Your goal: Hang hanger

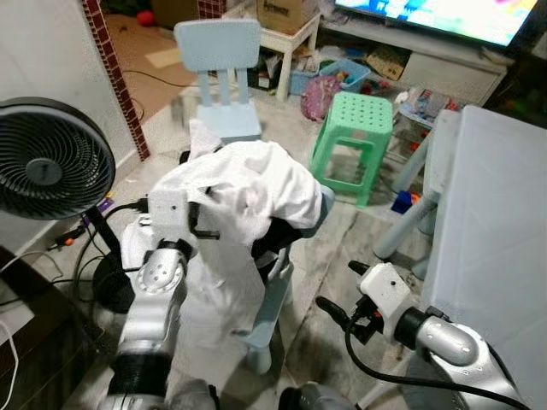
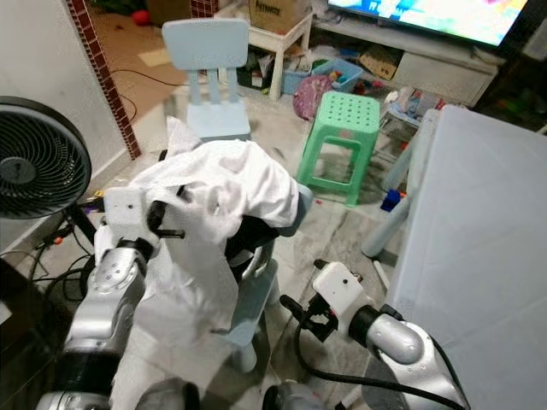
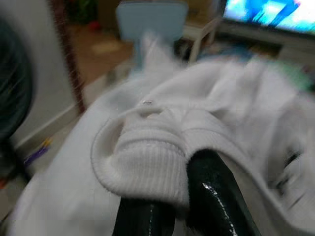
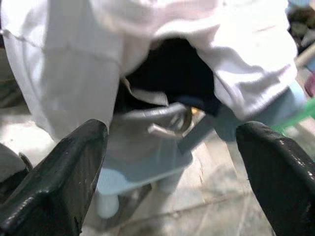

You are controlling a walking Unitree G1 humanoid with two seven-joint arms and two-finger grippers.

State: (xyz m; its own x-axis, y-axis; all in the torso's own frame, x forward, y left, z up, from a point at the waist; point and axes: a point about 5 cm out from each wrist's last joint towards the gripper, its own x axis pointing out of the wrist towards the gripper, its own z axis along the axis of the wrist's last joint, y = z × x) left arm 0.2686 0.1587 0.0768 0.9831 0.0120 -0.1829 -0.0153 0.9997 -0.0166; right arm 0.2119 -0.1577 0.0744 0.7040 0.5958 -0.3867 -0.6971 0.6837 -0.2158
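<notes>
**White garment pinched over the blue chair**

The left tool (image 3: 167,206) has its fingers closed on a ribbed edge of the white garment (image 1: 248,184), which drapes over a small blue chair (image 1: 272,307). The right tool (image 4: 172,162) hangs low with fingers wide apart, facing grey and dark clothes under the cloth. Nearby stand a green stool (image 1: 357,128) and black fan (image 1: 47,158).

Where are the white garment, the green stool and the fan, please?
white garment (image 1: 248,184), left eye view, top folds.
green stool (image 1: 361,115), left eye view, perforated seat.
fan (image 1: 47,162), left eye view, front grille.
</notes>
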